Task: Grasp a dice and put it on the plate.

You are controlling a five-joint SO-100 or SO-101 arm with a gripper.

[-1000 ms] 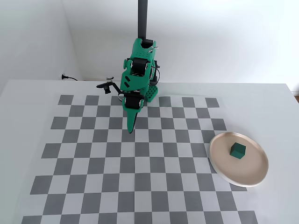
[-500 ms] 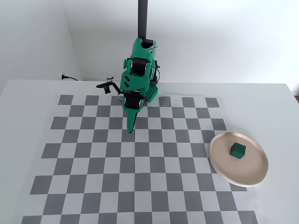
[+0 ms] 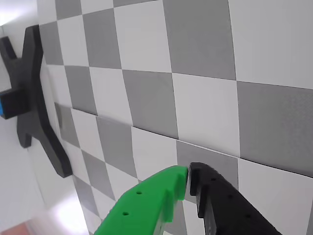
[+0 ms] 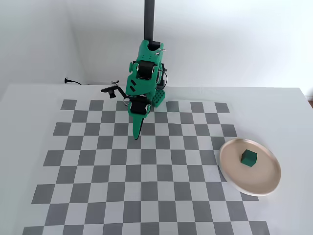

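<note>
A dark green dice (image 4: 249, 157) rests on the round beige plate (image 4: 234, 181) at the right of the checkered mat in the fixed view. My green arm is folded near its base at the back, and the gripper (image 4: 135, 135) points down at the mat, far left of the plate. In the wrist view the gripper (image 3: 189, 180) is shut, its green and black fingertips touching with nothing between them. Neither dice nor plate appears in the wrist view.
A grey-and-white checkered mat (image 4: 146, 196) covers the white table. A dark vertical post (image 4: 149, 19) rises behind the arm. A black bracket (image 3: 34, 103) shows at the left of the wrist view. A cable plug (image 4: 68, 81) lies by the back wall.
</note>
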